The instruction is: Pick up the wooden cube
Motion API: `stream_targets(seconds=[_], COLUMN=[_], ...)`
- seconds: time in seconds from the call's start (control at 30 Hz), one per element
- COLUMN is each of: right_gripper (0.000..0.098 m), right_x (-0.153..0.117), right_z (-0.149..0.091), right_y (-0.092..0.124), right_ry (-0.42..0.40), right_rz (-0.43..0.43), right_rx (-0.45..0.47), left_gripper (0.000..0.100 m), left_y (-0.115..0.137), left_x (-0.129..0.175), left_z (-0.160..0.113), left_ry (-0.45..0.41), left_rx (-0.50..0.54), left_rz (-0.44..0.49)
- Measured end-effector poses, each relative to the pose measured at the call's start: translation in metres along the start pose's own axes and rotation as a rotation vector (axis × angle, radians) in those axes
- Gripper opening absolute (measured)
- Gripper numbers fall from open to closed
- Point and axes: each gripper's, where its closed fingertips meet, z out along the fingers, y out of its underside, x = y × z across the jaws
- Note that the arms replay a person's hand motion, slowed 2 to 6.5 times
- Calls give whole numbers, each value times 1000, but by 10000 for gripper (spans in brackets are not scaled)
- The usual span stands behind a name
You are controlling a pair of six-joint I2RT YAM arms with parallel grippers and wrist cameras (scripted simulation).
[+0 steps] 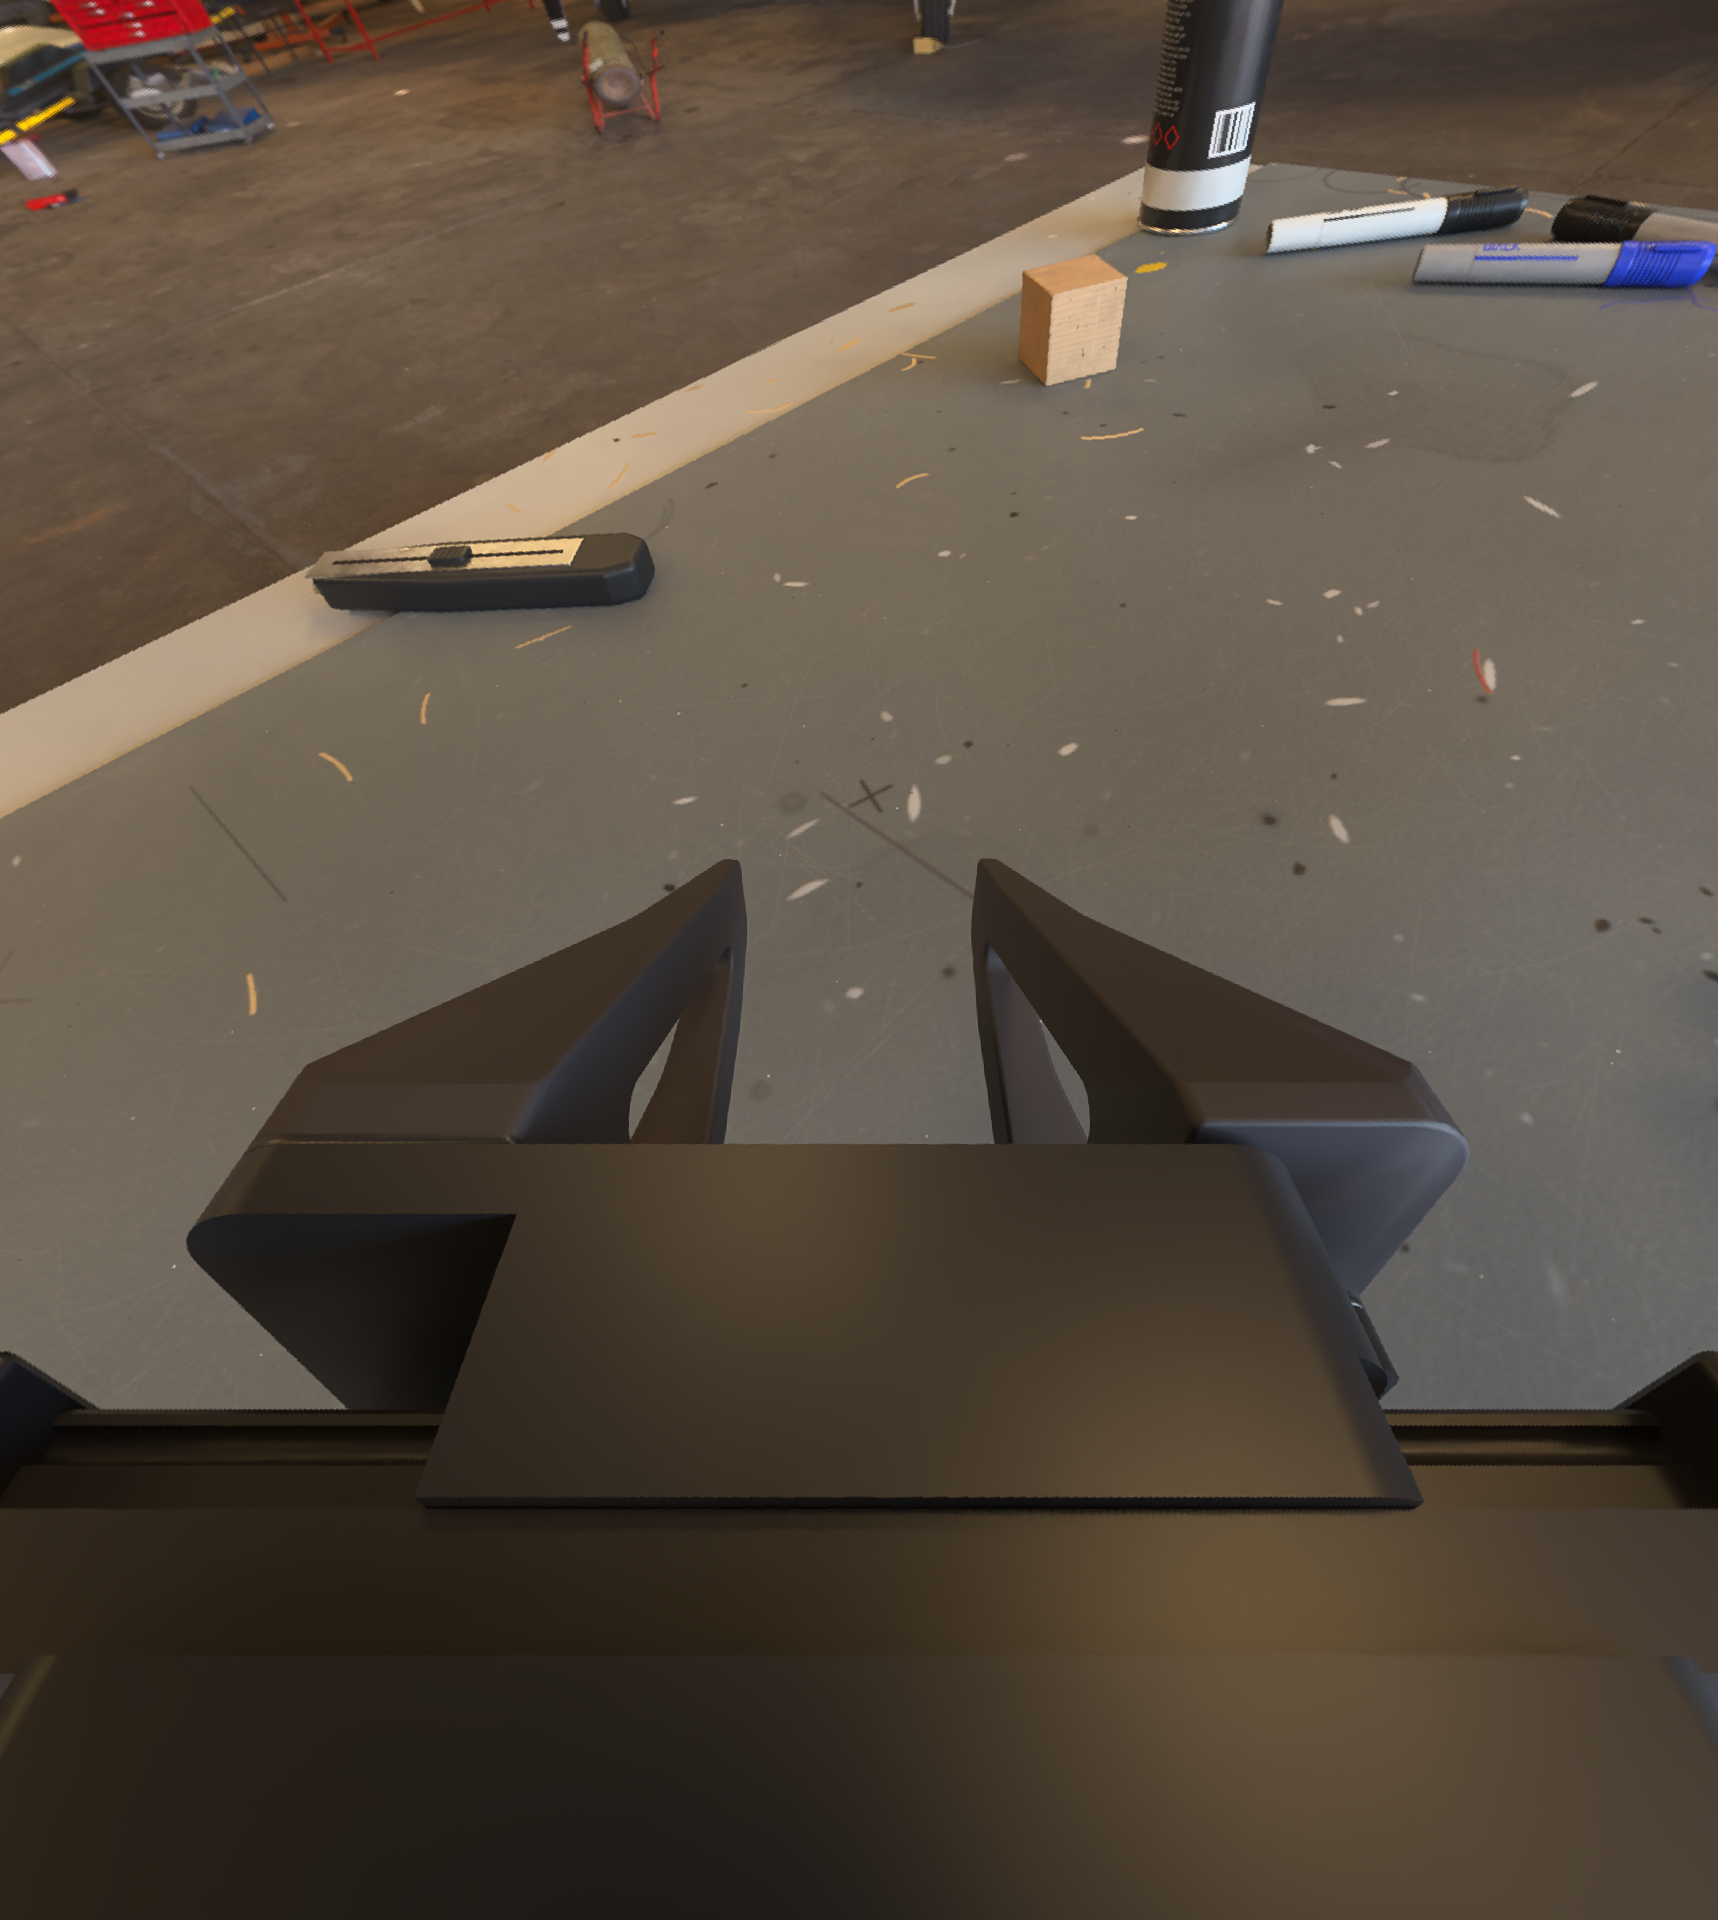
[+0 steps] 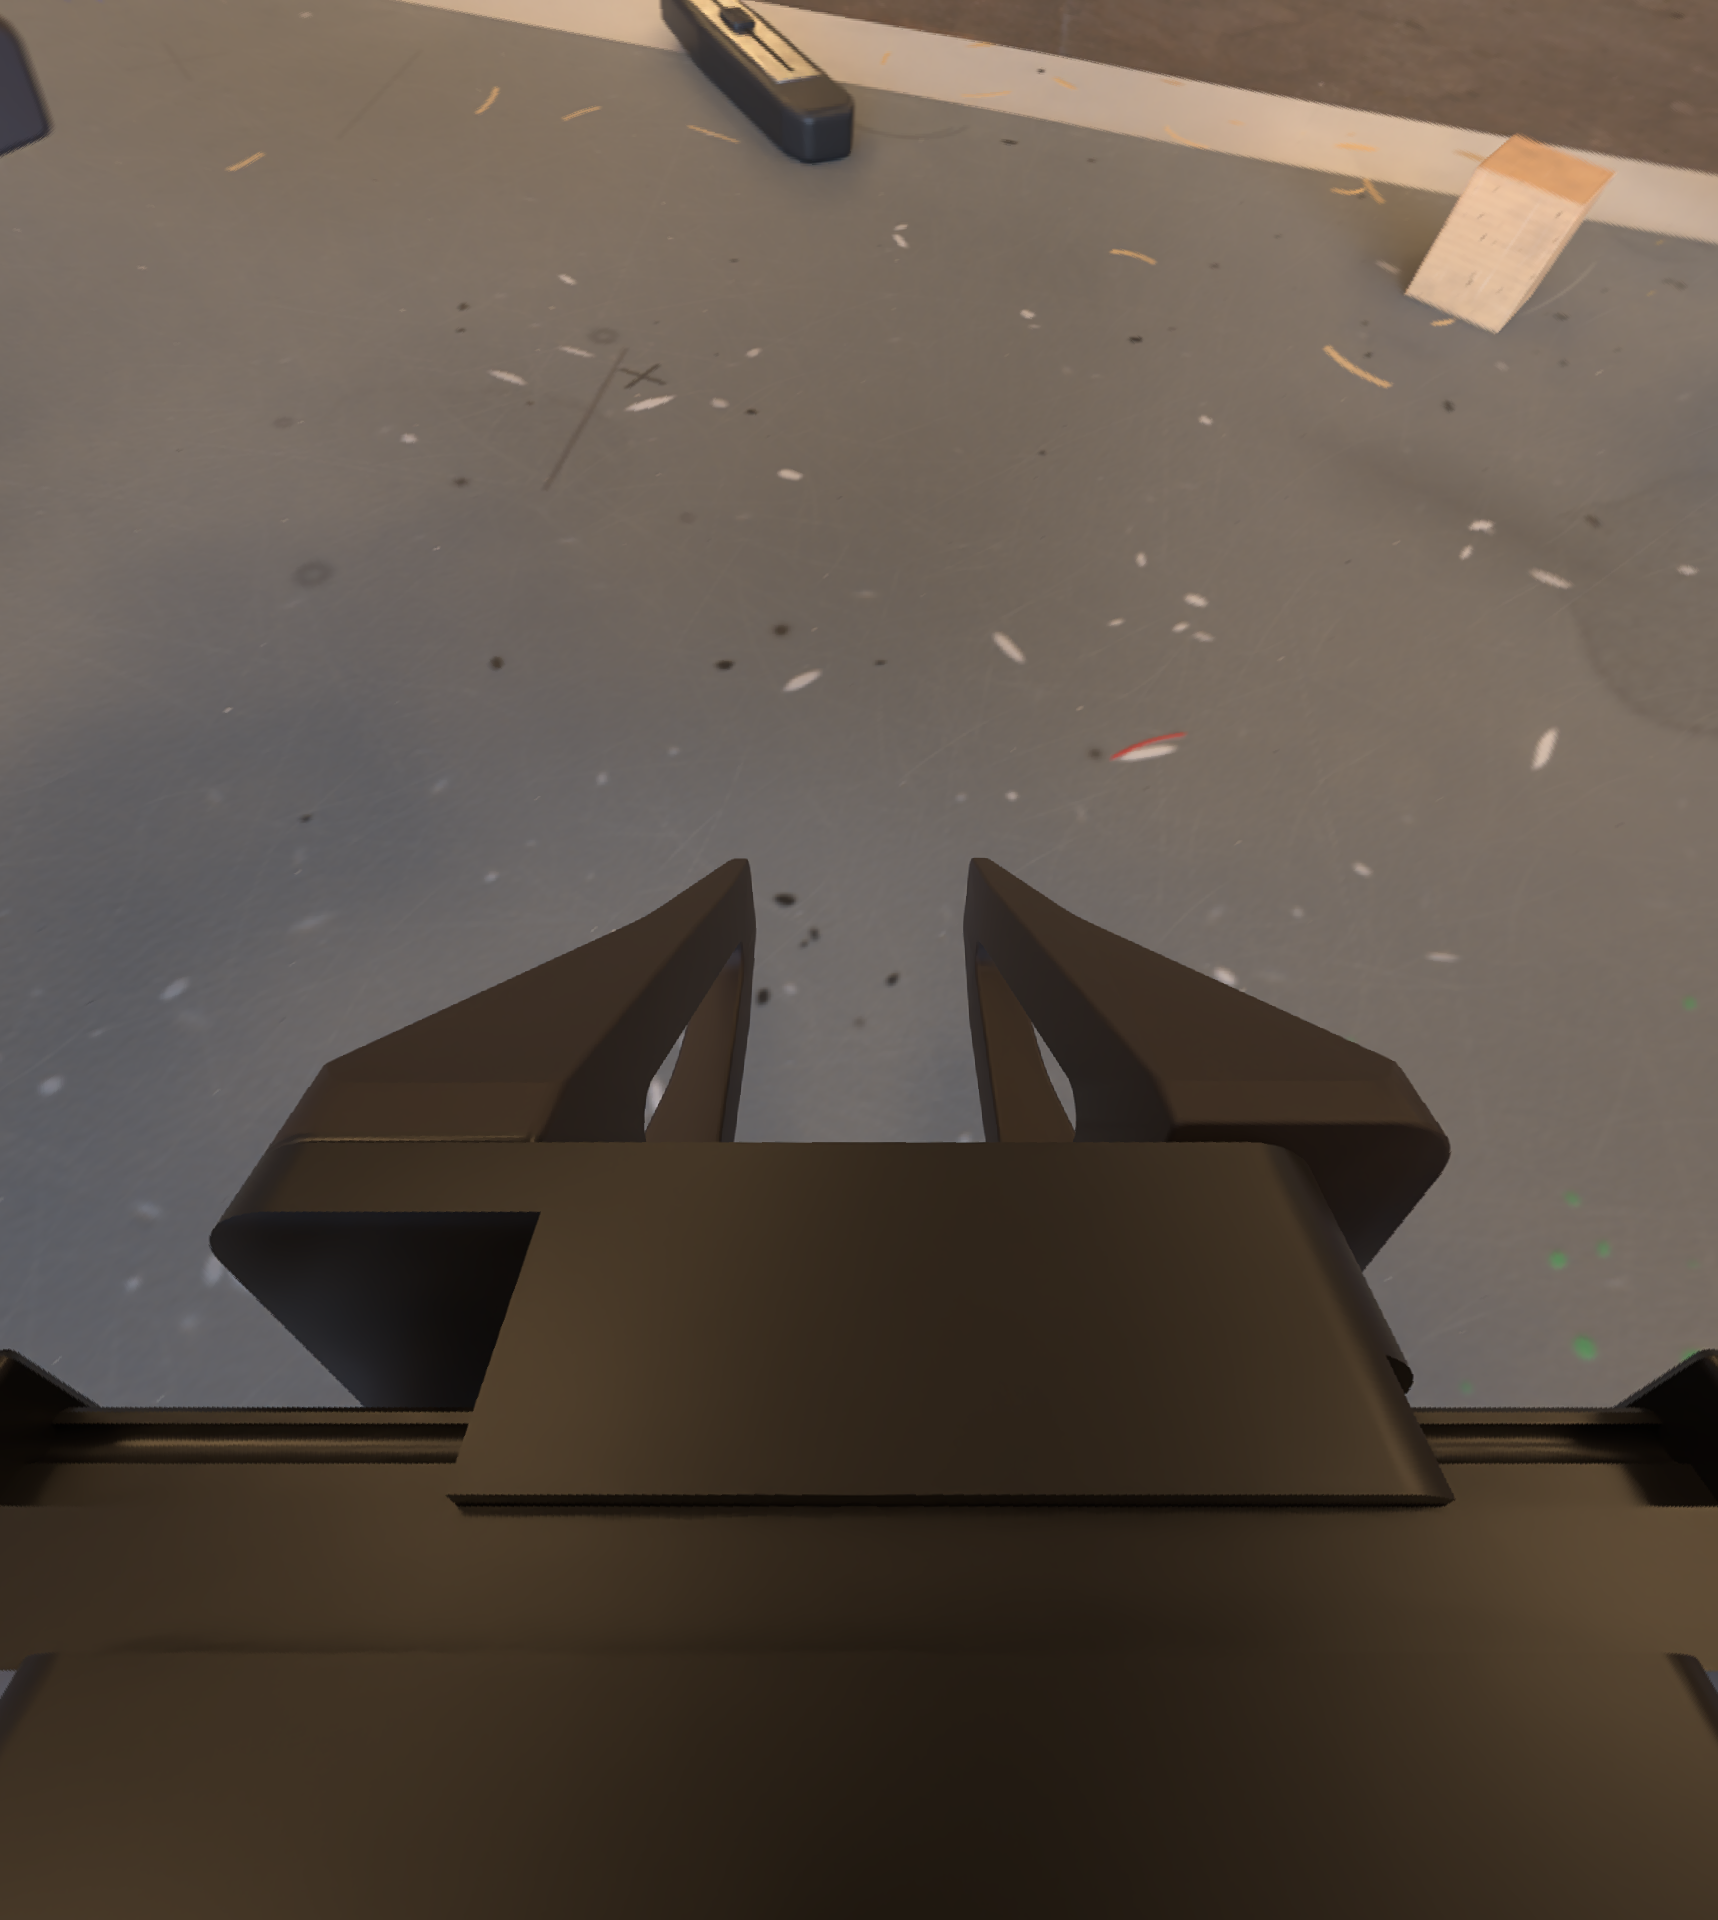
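The wooden cube (image 1: 1073, 320) is a pale block standing on the grey table top near its far edge, ahead and to the right of my left gripper (image 1: 857, 883). It also shows in the right wrist view (image 2: 1504, 234), far ahead at the upper right. My left gripper is open and empty, well short of the cube. My right gripper (image 2: 857, 883) is open and empty over bare table, also far from the cube.
A black utility knife (image 1: 486, 571) lies at the table's edge, left of the cube; it also shows in the right wrist view (image 2: 761, 78). A black spray can (image 1: 1203, 114) and three markers (image 1: 1395, 220) lie beyond the cube. The table edge (image 1: 211, 649) drops to the floor.
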Motion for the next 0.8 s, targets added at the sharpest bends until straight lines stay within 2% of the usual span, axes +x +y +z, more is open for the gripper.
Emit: stream_targets(seconds=[0.1, 0.23, 0.4, 0.5, 0.63, 0.8], right_gripper=[368, 481, 531, 562, 595, 624], right_x=[12, 36, 73, 96, 117, 130], right_z=[9, 31, 73, 104, 148, 191], right_y=[-13, -41, -79, -93, -96, -85], right_ry=[32, 71, 117, 150, 178, 196], right_rz=[-25, -23, 26, 54, 91, 123], right_rx=[-20, -63, -100, -144, -232, -340], left_gripper=[370, 370, 370, 370, 371, 372], left_y=[-1, -3, -2, -1, 1, 2], left_x=[1, 2, 3, 4, 7, 9], left_z=[-1, -2, -3, -4, -6, -8], left_ry=[5, 6, 7, 9, 17, 18], left_rx=[-1, 1, -1, -6, -16, -20], left_rz=[2, 11, 23, 28, 37, 53])
